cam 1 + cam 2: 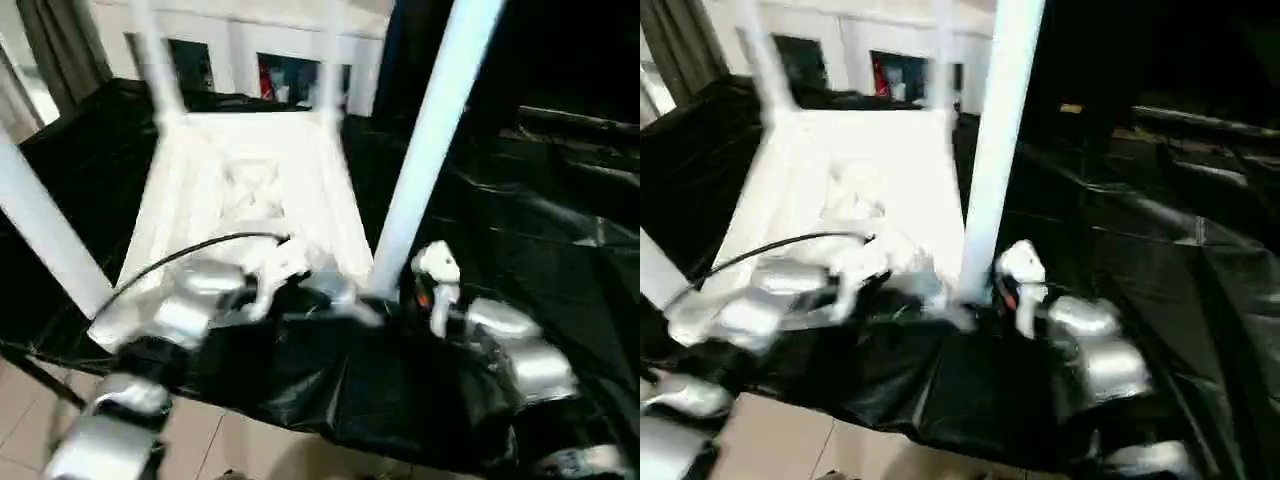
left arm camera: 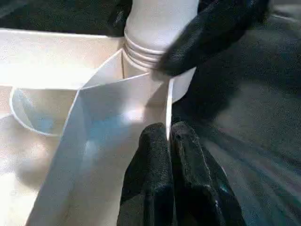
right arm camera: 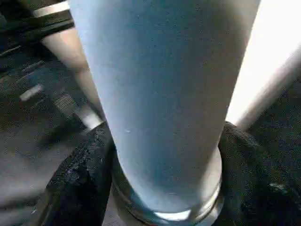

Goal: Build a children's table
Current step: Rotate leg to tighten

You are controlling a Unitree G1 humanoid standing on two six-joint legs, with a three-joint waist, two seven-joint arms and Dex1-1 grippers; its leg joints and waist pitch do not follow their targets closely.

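The children's table lies upside down on black sheeting, its ribbed white underside (image 1: 250, 190) facing up. Legs stand up from its corners: a near right leg (image 1: 425, 150), a near left leg (image 1: 40, 230) and two far legs (image 1: 160, 70). My right gripper (image 3: 164, 141) is at the near right leg's base (image 3: 160, 94), a black finger (image 3: 80, 179) pressed on each side of the tube. My left gripper (image 2: 168, 134) is shut on the top's thin raised rim (image 2: 168, 103), right beside that corner socket (image 2: 150, 52).
Black plastic sheeting (image 1: 520, 240) covers the work surface, which ends just in front of my arms above a tiled floor (image 1: 200, 440). A black cable (image 1: 190, 250) arcs over my left forearm. White shelving (image 1: 270, 50) stands behind the table.
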